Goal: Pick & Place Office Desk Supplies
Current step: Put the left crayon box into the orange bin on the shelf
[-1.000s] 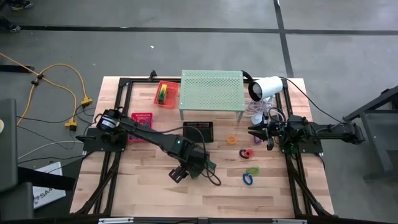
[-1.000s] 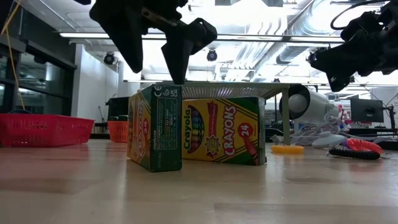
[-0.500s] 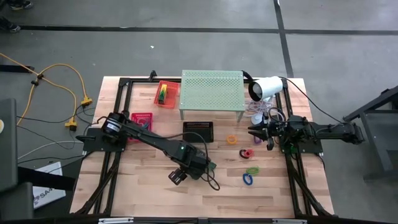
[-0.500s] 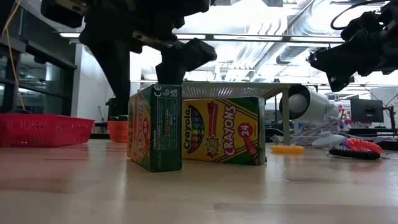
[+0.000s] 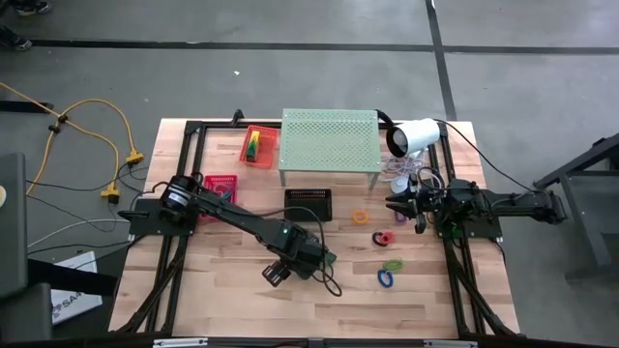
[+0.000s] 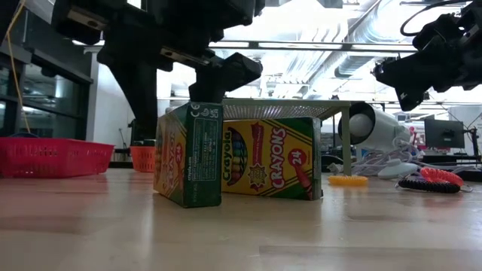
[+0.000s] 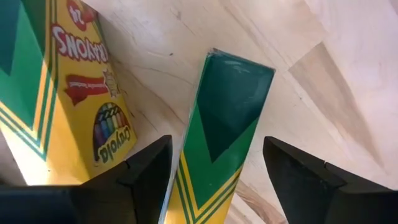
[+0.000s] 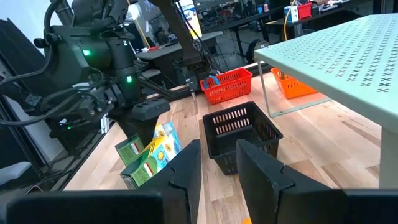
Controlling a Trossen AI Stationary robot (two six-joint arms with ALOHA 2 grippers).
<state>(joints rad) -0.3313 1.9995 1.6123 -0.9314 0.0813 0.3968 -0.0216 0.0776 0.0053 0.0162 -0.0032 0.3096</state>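
Now at the grasp step, with the left gripper (image 7: 216, 144) wide around the upright crayon box (image 7: 227, 93) near the black basket (image 5: 309, 204); next, close squarely and lift, the right gripper (image 5: 395, 205) waiting, fingers apart, well beside that basket.

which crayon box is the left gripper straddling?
The green-sided crayon box nearest the low camera; the left gripper has a finger on each side, not closed. The other crayon box, showing its yellow front, stands behind it.

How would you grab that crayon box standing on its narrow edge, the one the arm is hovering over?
Probably from above, pinching the two broad printed faces near the top of the upright crayon box. It stands tall and thin, so those faces are close together. The left end effector already straddles it, fingers on either side, clear of the second crayon box.
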